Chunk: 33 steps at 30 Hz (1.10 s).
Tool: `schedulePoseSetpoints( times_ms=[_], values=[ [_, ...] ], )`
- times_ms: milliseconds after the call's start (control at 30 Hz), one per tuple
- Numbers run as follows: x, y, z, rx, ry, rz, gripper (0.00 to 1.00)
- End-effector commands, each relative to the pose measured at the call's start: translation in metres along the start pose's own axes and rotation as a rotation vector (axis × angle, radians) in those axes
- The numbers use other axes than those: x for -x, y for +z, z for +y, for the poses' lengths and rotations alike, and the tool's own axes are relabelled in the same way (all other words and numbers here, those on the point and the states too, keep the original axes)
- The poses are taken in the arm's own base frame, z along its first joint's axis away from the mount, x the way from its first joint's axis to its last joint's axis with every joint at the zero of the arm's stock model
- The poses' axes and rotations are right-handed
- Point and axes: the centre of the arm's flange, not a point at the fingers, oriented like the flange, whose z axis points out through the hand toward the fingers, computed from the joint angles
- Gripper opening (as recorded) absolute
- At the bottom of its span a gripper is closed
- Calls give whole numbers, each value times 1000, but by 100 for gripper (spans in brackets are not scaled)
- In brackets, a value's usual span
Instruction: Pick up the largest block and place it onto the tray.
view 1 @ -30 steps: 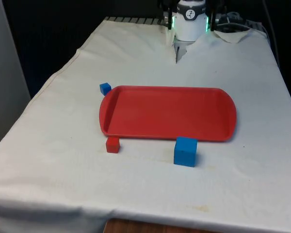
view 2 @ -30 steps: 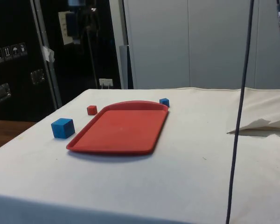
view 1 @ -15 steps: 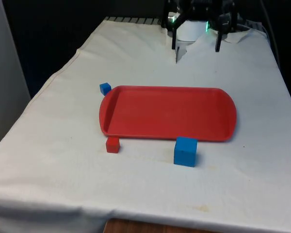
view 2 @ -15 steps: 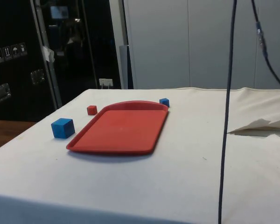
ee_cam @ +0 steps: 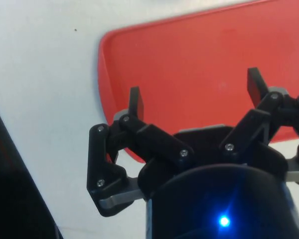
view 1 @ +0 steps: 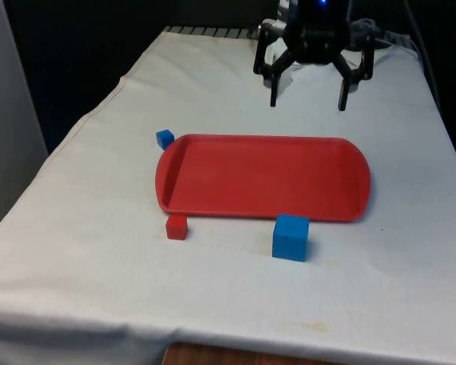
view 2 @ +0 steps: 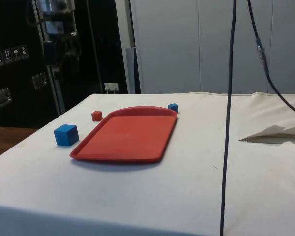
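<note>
**Op:** Gripper (view 1: 306, 103) is spread wide and carrying nothing. From my seat it hangs over the far part of the tray, and the wrist view looks straight down between the fingers (ee_cam: 135, 101) onto red tray floor.

**Second:** Where's your target from there?

**Op:** Take the tray's middle as the dial in the front view. The largest block (view 1: 291, 237), the blue one, sits at about 5 o'clock, just off the near rim, on the cloth. Small red block (view 1: 176, 226) is around 7 o'clock, small blue block (view 1: 164, 138) near 10 o'clock by the far corner.

**Second:** How do you expect it to handle?

**Op:** My guess is light and rigid, with flat, fairly smooth faces, so nothing fragile, though it could slip under a weak pinch. I'd close on two opposite vertical faces at mid-height.

**Second:** Any long axis to line up with?

**Op:** None I can pick out; it reads as a cube, sitting flat and upright, turned slightly off square to the tray edge. I'd match the wrist to that turn.
</note>
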Motion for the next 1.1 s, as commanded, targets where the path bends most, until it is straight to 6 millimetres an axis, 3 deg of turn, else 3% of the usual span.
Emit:
schedulePoseSetpoints(
  times_ms=[0, 1067],
  values=[
    [-1, 2, -1, -1, -1, 1, 100],
    [-25, 98, -7, -4, 10, 42, 100]
  ],
)
